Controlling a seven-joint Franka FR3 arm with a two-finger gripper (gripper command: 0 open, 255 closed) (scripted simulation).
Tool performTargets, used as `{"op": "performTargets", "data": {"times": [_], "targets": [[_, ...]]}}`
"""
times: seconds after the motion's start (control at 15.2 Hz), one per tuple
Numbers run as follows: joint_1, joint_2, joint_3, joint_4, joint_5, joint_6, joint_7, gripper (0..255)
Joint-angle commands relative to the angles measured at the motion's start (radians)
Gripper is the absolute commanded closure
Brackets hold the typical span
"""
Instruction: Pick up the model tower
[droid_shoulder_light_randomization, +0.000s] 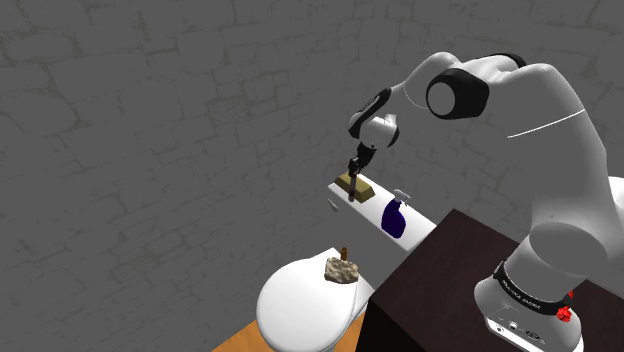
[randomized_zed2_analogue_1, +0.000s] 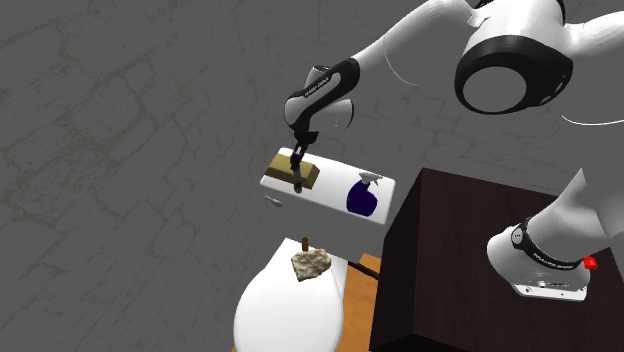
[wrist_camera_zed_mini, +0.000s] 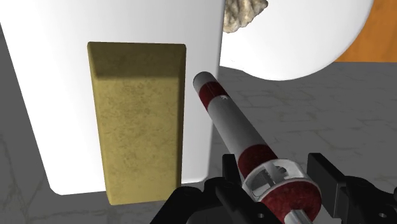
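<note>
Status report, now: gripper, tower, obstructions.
Gripper shut on model tower. Tower hangs tip-down next to yellow block on white tank lid. Blue spray bottle stands clear, farther along the lid.

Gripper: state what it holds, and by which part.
The gripper holds the red-and-white model tower, clasped at its wide caged ring near one end.

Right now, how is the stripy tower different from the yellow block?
The model tower is thin, round and red-and-white striped; the yellow block is flat, boxy and one colour. The tower is clasped in the hand; the block lies on the white tank lid. Both are longer than wide.
</note>
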Motion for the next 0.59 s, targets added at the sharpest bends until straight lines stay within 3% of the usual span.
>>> {"op": "performTargets", "data": {"times": [0.0, 0.53], "targets": [[0.005, -0.021, -0.007, -0.012, -0.007, -0.01, 0.008, 255], [0.027, -0.108, -0.038, -0.045, -0.043, -0.061, 0.049, 255]]}}
